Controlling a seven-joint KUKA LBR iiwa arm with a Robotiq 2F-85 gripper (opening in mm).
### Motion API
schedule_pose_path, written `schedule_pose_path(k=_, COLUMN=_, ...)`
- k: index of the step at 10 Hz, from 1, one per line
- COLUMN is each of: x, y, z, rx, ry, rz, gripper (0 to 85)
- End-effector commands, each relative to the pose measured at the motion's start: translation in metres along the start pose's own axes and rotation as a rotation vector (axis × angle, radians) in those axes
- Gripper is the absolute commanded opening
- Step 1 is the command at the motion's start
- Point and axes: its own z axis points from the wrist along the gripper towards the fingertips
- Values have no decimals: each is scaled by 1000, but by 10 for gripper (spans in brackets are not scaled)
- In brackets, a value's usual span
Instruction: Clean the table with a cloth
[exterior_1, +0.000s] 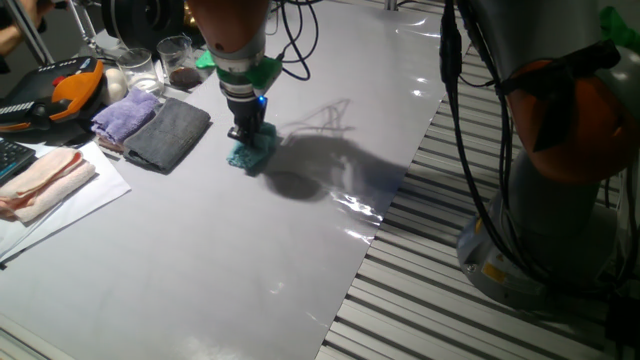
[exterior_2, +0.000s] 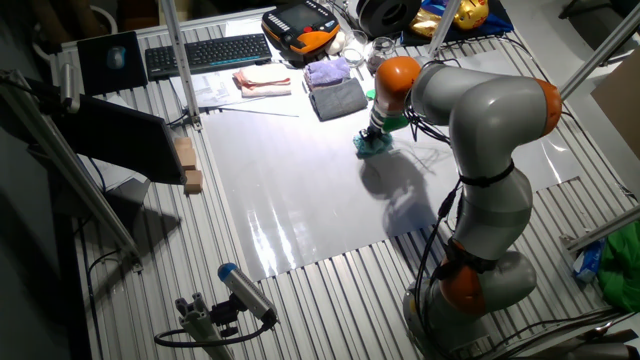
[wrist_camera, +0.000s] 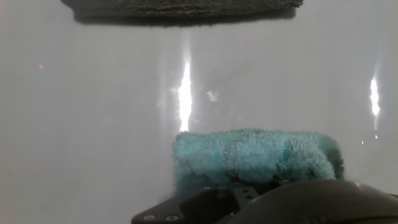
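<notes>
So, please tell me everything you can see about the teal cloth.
The teal cloth is small, with a fluffy terry surface, bunched into a thick wad rather than spread flat. It lies on the glossy pale table, a little away from the dark grey cloth. The tool stands upright on top of it, pressing it down; the fingers pinch it.

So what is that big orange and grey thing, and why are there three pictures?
It is a robot arm. Its gripper presses a fluffy teal cloth onto the shiny pale table, as if wiping. The fingers pinch the cloth. Two pictures come from cameras standing at different sides of the table. The third comes from a camera on the hand, so the cloth looks huge. Nearby lie a dark grey cloth, a lilac cloth and a pink cloth.
</notes>
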Motion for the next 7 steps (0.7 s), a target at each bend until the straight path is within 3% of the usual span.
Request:
schedule_pose_path(k=1, x=5, y=0, z=2, rx=-2, ry=1, rz=0, gripper=0)
schedule_pose_path(k=4, x=19, y=4, z=4, rx=-20, ry=14, rz=25, gripper=0)
schedule_pose_path(k=7, x=31, y=19, z=1, rx=-26, ry=24, rz=55, gripper=0)
